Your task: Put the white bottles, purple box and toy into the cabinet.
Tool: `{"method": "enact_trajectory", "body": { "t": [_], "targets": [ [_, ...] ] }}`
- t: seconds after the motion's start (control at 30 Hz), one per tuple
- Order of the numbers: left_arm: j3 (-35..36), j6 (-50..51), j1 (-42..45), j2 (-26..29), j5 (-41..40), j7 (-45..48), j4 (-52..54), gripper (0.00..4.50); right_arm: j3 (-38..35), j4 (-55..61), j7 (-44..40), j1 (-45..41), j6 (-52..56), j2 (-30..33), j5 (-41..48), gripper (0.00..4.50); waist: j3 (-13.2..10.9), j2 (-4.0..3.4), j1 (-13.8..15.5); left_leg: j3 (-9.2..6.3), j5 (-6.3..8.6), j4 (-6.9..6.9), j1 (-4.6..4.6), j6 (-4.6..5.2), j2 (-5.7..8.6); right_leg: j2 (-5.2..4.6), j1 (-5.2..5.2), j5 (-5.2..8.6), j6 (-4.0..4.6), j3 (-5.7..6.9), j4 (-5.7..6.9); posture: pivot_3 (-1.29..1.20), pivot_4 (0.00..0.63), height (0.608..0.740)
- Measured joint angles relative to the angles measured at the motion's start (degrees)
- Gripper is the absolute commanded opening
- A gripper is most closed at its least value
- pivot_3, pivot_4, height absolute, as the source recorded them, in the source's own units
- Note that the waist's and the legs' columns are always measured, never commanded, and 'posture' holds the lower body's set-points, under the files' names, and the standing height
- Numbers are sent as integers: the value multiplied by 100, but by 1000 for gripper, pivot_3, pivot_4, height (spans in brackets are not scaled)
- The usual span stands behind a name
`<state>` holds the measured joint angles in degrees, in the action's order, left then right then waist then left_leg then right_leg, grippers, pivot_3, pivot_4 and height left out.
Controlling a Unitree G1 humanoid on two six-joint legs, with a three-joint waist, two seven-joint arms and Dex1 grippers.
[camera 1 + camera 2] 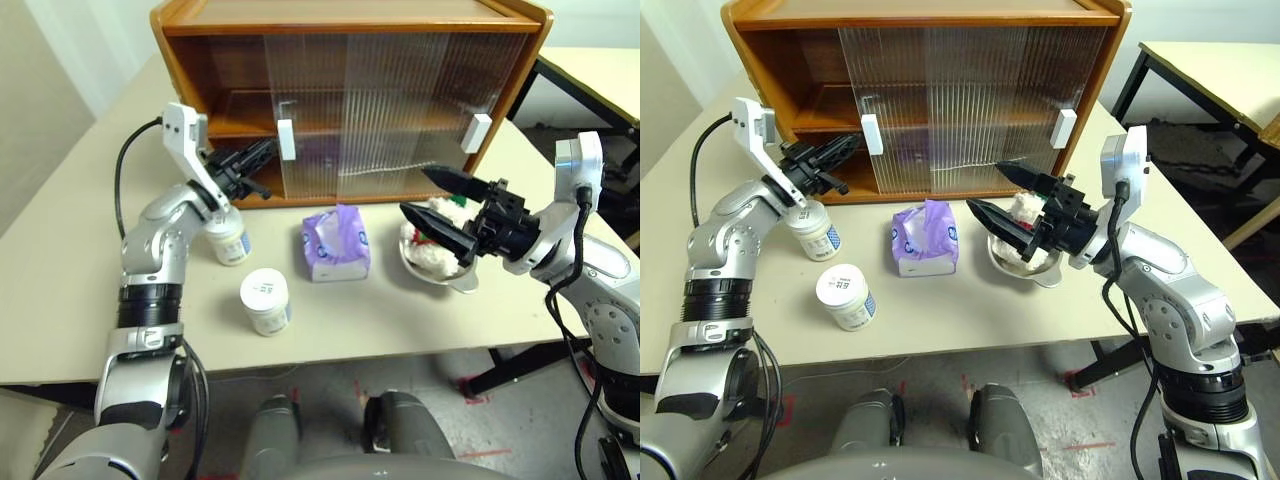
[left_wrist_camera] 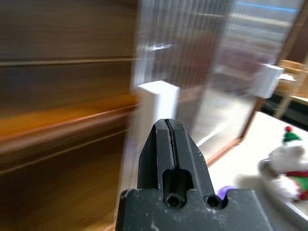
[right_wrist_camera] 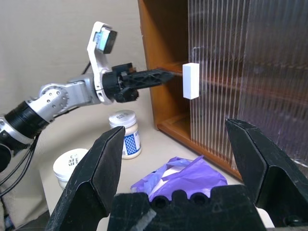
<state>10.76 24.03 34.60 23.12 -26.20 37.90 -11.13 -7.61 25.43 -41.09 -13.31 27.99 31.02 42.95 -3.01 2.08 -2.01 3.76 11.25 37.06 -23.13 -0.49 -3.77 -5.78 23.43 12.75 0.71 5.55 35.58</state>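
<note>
The orange-brown cabinet (image 1: pixel 350 20) stands at the back of the table, open at its left end, with both ribbed doors covering the rest. My left gripper (image 1: pixel 265 150) is shut and empty. Its tips are beside the left door's white handle (image 1: pixel 286 139); I cannot tell whether they touch. Two white bottles (image 1: pixel 228 238) (image 1: pixel 266 300) stand below that arm. The purple box (image 1: pixel 336 243) lies in the middle. The toy (image 1: pixel 440 250) sits in a steel bowl (image 1: pixel 462 282). My right gripper (image 1: pixel 415 190) hangs open just above the toy, holding nothing.
A second white handle (image 1: pixel 476 132) sits on the right door. Another table (image 1: pixel 600 70) stands off to the back right. The table's front edge (image 1: pixel 330 362) runs close in front of the nearer bottle.
</note>
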Motion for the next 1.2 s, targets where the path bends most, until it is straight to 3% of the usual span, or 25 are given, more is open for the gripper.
{"method": "enact_trajectory", "body": {
  "t": [0.37, 1.2],
  "targets": [
    [-164, -438, 739, -274, 273, -109, -975, 15, 8, -62, -33, -110, -4, -6, -9, 4500, 0, -1, -11, -1, 0, 5, -6, 1, 4, -3, -1, -3, -5, 4, -1, -91, 0, 740],
    [-522, -812, 1169, -746, 452, 419, -1737, 15, -82, 247, 282, 138, -4, 3, 2, 4500, 0, -2, -165, -4, -1, 7, -9, 1, 3, -4, -1, -4, -7, 7, 0, -163, 0, 740]
  ]
}}
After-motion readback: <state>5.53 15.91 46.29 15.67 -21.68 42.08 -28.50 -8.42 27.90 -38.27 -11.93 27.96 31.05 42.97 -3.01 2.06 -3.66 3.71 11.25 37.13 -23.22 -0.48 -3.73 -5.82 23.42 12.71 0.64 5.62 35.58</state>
